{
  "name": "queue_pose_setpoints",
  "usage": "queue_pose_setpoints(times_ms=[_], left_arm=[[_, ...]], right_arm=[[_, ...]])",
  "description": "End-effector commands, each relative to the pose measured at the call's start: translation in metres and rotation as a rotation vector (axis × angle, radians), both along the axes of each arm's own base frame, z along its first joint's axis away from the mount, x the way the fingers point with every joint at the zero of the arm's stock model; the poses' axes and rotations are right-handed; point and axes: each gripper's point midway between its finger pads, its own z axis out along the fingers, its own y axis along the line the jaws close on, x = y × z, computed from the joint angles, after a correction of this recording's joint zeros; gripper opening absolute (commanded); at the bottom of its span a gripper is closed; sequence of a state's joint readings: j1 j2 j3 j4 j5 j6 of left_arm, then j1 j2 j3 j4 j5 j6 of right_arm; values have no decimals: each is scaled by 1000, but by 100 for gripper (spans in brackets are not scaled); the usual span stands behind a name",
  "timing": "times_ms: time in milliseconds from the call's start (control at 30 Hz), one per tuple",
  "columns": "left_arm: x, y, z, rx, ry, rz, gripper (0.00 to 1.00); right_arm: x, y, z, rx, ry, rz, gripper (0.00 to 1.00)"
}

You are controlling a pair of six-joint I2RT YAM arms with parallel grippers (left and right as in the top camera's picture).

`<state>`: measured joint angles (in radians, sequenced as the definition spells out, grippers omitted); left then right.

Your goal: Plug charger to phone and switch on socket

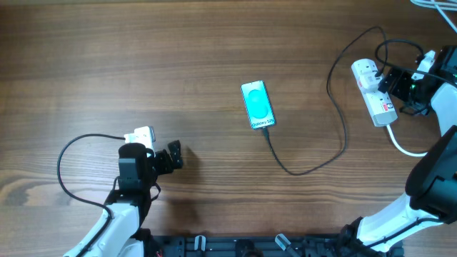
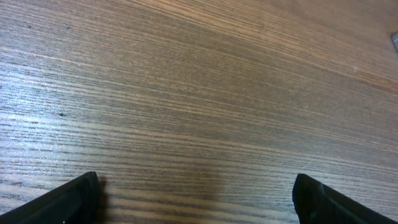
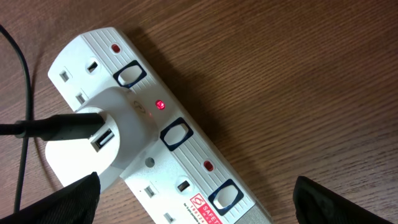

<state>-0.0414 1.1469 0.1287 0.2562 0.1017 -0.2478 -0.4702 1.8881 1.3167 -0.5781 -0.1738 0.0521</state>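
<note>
Hovering over the socket [image 3: 198, 154] with 1 red light [image 3: 160, 105] on, your right hand [image 3: 196, 188] is spread wide; your left hand [image 2: 196, 186] too.

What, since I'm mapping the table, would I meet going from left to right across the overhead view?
Left tool → phone → socket
</note>
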Motion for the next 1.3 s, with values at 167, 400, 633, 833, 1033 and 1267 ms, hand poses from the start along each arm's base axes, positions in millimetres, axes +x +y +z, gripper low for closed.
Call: queue_pose_setpoints(times_ms=[167, 400, 633, 833, 1033, 1267], left_arm=[[-38, 1, -34, -19, 86, 14, 100], [-41, 0, -30, -23, 80, 9, 100], [-39, 13, 9, 49, -68, 43, 100], [-38, 7, 13, 45, -90, 18, 100], [-21, 7, 72, 90, -366, -11, 100], [-20, 7, 136, 76, -640, 2, 100]], right_arm=[[4, -3, 16, -28, -31, -12, 100], [4, -3, 16, -28, -31, -12, 100], [4, -3, 16, -28, -31, -12, 100], [4, -3, 16, -28, -31, -12, 100], [4, -3, 16, -28, -31, -12, 100], [4, -3, 16, -28, -31, -12, 100]])
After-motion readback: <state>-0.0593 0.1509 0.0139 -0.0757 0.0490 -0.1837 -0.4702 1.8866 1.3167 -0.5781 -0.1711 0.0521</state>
